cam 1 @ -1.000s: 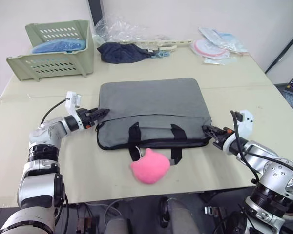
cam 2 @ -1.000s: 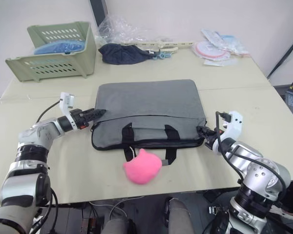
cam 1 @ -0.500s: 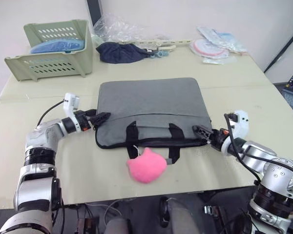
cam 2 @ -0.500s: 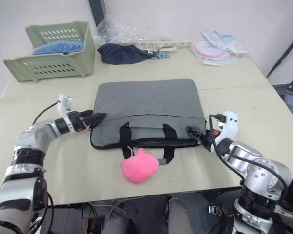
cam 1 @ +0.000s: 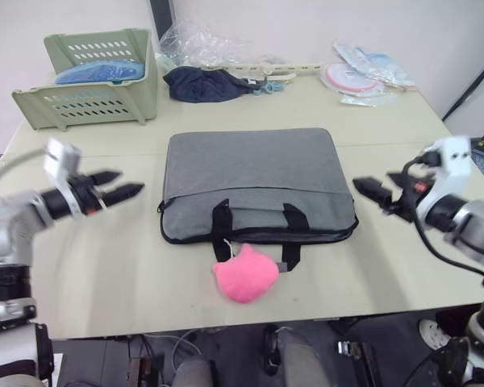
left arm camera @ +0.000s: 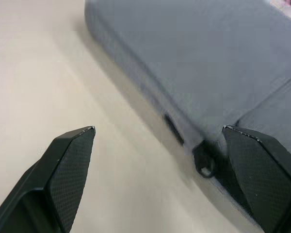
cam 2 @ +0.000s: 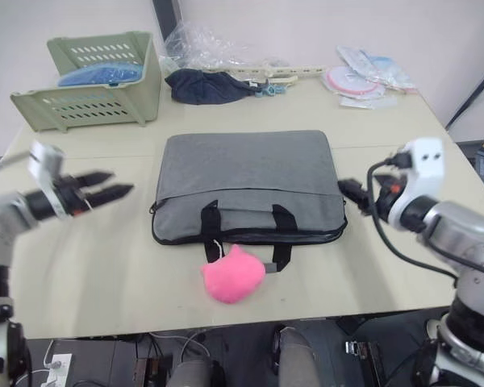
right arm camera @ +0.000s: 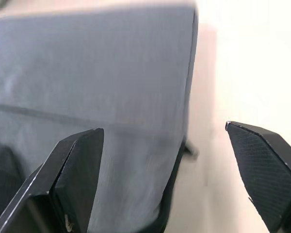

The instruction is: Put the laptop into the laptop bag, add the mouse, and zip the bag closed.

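A flat grey fabric laptop bag with black handles [cam 1: 254, 184] lies in the middle of the frame on the pale beige bench [cam 1: 387, 129], its zipper side toward the near edge. A fluffy pink plush toy [cam 1: 245, 276] sits just below the bag, touching its handle straps. The left gripper [cam 1: 113, 184] hovers at centre left, clear of the bag's left edge, its two black fingers spread apart and empty. The right gripper [cam 1: 371, 189] hangs at centre right, just beside the bag's right edge, its fingers likewise parted with nothing between them. A pale green slotted plastic basket [cam 1: 89, 101] stands at upper left, and a dark blue crumpled cloth [cam 1: 203, 84] lies at upper centre.
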`<state>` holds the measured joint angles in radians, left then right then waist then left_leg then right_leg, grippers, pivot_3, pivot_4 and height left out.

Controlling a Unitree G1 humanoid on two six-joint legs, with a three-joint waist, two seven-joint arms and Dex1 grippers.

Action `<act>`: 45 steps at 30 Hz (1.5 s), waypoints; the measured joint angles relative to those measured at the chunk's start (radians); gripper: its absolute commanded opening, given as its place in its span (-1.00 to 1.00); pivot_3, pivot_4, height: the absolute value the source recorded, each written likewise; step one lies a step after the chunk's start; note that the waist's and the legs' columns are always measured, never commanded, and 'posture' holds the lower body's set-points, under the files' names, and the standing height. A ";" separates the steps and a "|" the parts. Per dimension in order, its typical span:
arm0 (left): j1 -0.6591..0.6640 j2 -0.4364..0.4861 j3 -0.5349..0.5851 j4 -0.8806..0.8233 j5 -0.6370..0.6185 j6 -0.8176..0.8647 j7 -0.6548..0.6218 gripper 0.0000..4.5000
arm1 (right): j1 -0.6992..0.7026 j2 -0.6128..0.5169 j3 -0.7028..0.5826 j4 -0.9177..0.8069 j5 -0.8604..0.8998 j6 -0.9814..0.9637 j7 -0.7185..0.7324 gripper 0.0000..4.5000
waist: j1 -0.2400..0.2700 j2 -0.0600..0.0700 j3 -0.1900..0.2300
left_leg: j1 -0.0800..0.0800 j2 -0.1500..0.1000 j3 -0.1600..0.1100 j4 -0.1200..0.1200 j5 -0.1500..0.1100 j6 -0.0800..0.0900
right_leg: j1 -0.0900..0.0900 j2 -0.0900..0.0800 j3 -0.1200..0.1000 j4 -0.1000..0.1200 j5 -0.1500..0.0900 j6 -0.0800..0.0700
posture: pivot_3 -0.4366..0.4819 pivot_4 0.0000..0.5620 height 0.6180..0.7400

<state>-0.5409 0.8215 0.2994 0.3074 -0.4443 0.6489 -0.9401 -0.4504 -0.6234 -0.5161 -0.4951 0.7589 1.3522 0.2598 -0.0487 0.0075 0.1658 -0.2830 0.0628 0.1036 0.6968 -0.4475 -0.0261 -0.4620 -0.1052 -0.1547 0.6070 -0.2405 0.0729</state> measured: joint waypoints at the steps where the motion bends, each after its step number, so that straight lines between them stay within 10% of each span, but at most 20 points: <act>1: -0.010 0.013 0.009 -0.025 -0.006 -0.006 -0.005 1.00 | -0.009 -0.014 0.001 -0.011 0.001 -0.009 0.009 0.95 | 0.002 0.000 0.000 | 0.000 0.000 0.000 0.000 0.000 0.000 | 0.000 0.000 0.000 0.000 0.000 0.000 | -0.05 -0.47 1.00; 9: -0.154 -0.048 -0.002 -0.107 -0.083 -0.015 -0.049 0.78 | 0.026 -0.060 0.103 -0.043 0.012 -0.064 0.084 0.98 | 0.026 -0.001 0.000 | -0.001 -0.002 0.001 0.001 0.000 0.001 | 0.003 -0.001 0.000 -0.002 0.000 0.000 | -0.05 -0.47 1.00; 18: -0.404 -0.299 -0.208 0.201 -0.012 -0.240 -0.193 -0.94 | 0.057 -0.044 0.125 -0.134 0.057 -0.066 0.082 0.98 | 0.022 -0.003 0.001 | -0.001 -0.002 0.000 0.001 0.000 0.001 | 0.008 -0.001 -0.001 -0.002 0.000 0.000 | -0.05 -0.47 1.00; 33: -0.596 -0.522 -0.284 0.874 0.220 -0.680 -0.258 -0.97 | 0.200 0.014 0.120 -0.299 0.129 -0.055 -0.014 0.98 | 0.024 -0.005 0.002 | 0.000 -0.010 -0.007 0.001 0.000 0.008 | 0.013 -0.008 -0.004 -0.004 0.001 0.002 | -0.05 -0.47 1.00; 45: -0.609 -0.582 -0.270 0.962 0.315 -0.800 -0.188 -0.97 | 0.247 0.073 0.116 -0.308 0.387 -0.037 -0.115 0.98 | 0.040 -0.005 0.002 | 0.000 -0.012 -0.009 0.002 0.000 0.012 | 0.017 -0.011 -0.006 -0.011 0.004 0.007 | -0.05 -0.47 1.00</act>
<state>-1.1502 0.2393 0.0293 1.2691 -0.1295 -0.1510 -1.1277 -0.2038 -0.5501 -0.4001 -0.8029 1.1462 1.3147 0.1444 -0.0091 0.0027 0.1676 -0.2829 0.0505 0.0943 0.6985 -0.4475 -0.0138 -0.4446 -0.1158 -0.1603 0.5963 -0.2363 0.0801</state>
